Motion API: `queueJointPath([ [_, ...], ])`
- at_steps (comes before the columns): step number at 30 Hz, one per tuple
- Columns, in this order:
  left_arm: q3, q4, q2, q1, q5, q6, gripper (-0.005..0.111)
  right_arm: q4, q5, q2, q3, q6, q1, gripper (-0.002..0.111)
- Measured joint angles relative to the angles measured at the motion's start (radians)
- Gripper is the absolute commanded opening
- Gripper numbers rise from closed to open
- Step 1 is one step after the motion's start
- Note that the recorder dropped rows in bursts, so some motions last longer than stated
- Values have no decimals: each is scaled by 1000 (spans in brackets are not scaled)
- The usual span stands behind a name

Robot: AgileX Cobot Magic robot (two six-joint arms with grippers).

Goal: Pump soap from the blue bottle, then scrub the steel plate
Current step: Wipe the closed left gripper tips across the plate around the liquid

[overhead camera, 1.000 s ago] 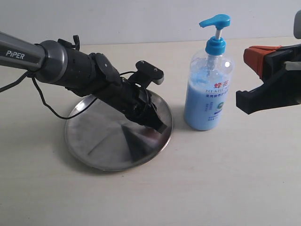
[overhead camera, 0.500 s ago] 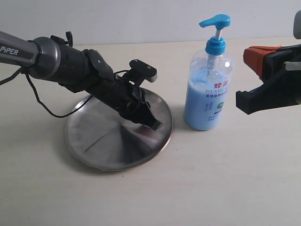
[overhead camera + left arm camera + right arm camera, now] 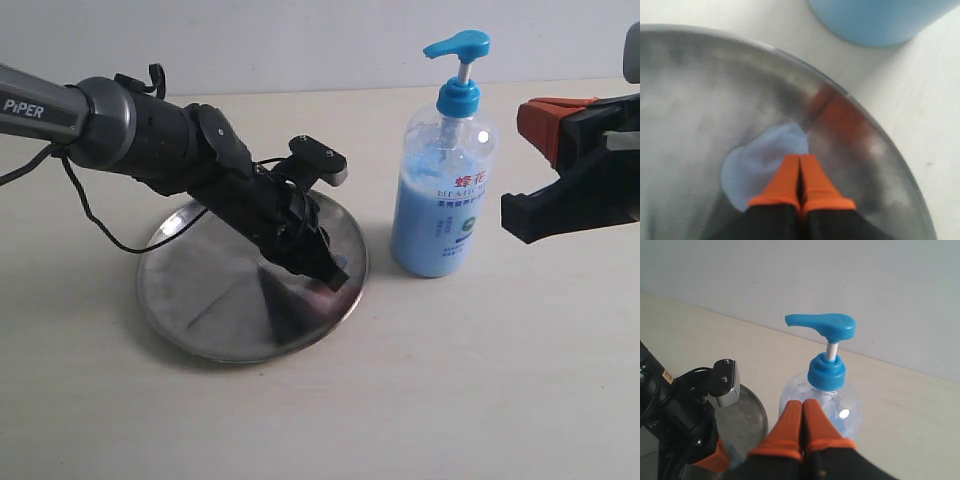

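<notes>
The steel plate (image 3: 215,295) lies left of centre on the table. My left gripper (image 3: 338,277) is shut, its orange tips (image 3: 800,159) pressed down near the plate's right rim (image 3: 860,107) gripping the edge of a pale blue cloth. The blue bottle (image 3: 443,195) stands upright just right of the plate, pump head (image 3: 458,45) up. My right gripper (image 3: 803,403) is shut with nothing in it, held in the air to the right of the bottle (image 3: 827,390); the exterior view shows only part of it (image 3: 575,165).
A black cable (image 3: 100,225) trails from the left arm over the table beside the plate. A pale wall rises behind the table. Bare tabletop (image 3: 450,400) spreads in front of plate and bottle.
The left gripper has slid back and forth over the right part of the plate, ending near the right rim. The bottle and right gripper have not moved.
</notes>
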Motion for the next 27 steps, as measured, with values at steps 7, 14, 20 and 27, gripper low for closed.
queueJointPath([
  [7,0,0,0,-42,-32,0,0,0,0,0,0,0,0,0],
  [14,0,-6,4,-45,-149,-17,0,-2,7,0,0,0,0,0],
  [20,2,-6,4,-20,-174,-29,0,-2,9,0,0,0,0,0],
  [27,2,-6,6,4,-178,-41,0,-2,11,0,0,0,0,0],
])
